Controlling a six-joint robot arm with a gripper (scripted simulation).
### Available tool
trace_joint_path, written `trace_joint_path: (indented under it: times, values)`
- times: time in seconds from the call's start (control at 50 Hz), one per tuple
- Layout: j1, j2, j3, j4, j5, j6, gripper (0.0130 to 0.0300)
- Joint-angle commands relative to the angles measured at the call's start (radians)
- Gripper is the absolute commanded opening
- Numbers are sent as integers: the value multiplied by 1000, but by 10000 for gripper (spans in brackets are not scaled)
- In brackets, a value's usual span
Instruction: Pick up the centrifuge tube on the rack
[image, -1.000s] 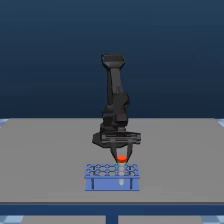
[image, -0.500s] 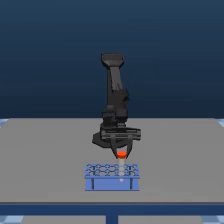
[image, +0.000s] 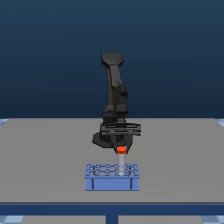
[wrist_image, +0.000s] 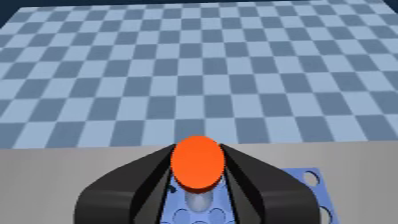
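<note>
One black arm stands upright on a grey table, bent down over a blue rack that sits near the table's front edge in the exterior view. Beyond the table, the wrist view shows a blue-and-grey checkered floor stretching away. The rack is low and rectangular, with a grid of round holes on top and thin dark legs at its front face. Directly above the rack, the gripper hangs with its two dark fingers closed narrowly on either side of the tube's orange-red cap, one finger against each side of it in the wrist view. The tube stands upright, its whitish body running down from the cap toward the rack's top, slightly toward the exterior view's right of the rack's middle. Whether the tube's lower end is seated in a hole or is just clear of the rack cannot be told from either view. From the wrist, the cap fills the gap between the fingers, with the rack's holes visible beneath it.
</note>
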Motion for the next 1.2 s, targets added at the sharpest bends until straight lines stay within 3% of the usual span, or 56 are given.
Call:
trace_joint_path:
  times: [0.02, 0.58, 1.2]
  values:
    - [0, -6, -5, 67, 14, -88, 130]
    - [0, -41, -37, 543, 32, -568, 130]
    - [0, -71, -71, 1019, 19, -1049, 130]
